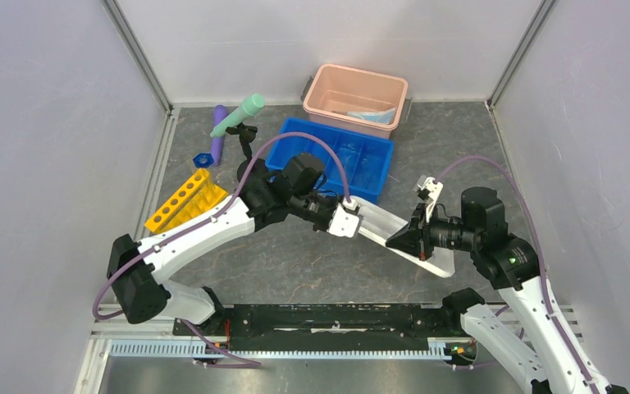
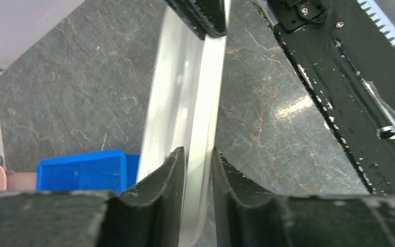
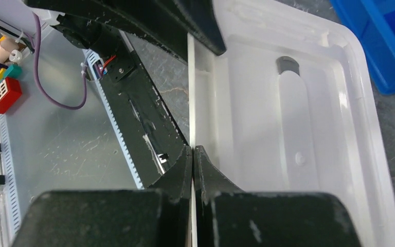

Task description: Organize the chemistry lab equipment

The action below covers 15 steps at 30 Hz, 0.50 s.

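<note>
Where the grey counter [image 1: 295, 263] meets the left wall, the yellow holed tube rack [image 1: 182, 199] lies at an angle. Just behind it sits the tiny blue funnel [image 1: 203, 158]. Beside the funnel, the purple tube [image 1: 219, 135] lies flat on the counter. The mint-green tube [image 1: 239, 113] sits tilted across the purple tube's far end, at the top of the black clamp stand [image 1: 248, 139]. Whether the clamp grips it cannot be determined.

Right of the stand, the blue divided tray [image 1: 385, 168] rests at mid-counter. The left arm reaches across in front of this tray. The left hand [image 2: 198, 157] grasps the translucent white plastic lid [image 1: 377, 223]. In the left wrist view, its fingers [image 2: 172, 175] press against both faces of the lid's near end.

The lid runs diagonally from the left hand to the right hand, near the front right corner of the tray. Behind the tray, the pink plastic bin [image 1: 318, 94] stands open against the back wall. The light-blue mask [image 1: 373, 117] lies inside the bin.

The right hand [image 3: 192, 149] is clenched on the thin side rim of the lid. In the right wrist view, the rim passes straight between the closed fingertips, with the lid's underside spreading to the right.
</note>
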Tool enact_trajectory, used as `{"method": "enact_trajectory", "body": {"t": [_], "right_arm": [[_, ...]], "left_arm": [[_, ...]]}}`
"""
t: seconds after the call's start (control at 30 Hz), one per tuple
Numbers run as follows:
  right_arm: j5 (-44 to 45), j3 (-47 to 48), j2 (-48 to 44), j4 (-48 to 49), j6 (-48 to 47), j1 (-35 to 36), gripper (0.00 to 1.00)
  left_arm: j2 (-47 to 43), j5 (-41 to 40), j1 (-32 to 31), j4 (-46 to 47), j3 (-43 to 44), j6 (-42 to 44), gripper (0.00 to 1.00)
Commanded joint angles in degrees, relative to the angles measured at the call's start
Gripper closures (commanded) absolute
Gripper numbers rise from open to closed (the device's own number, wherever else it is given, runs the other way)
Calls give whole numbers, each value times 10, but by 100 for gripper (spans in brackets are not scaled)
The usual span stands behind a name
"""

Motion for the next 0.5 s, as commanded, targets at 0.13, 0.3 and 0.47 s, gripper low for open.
{"method": "enact_trajectory", "body": {"t": [0.13,0.3,0.47], "right_arm": [[82,22,16,94,0,3,78],[115,26,14,177,-16,3,47],[183,13,2,277,-87,3,32]], "left_arm": [[-73,-44,-4,30,-15,-156,79],[-120,-55,-3,94,-62,-270,84],[-143,-86,-3,127,-86,-372,94]]}}
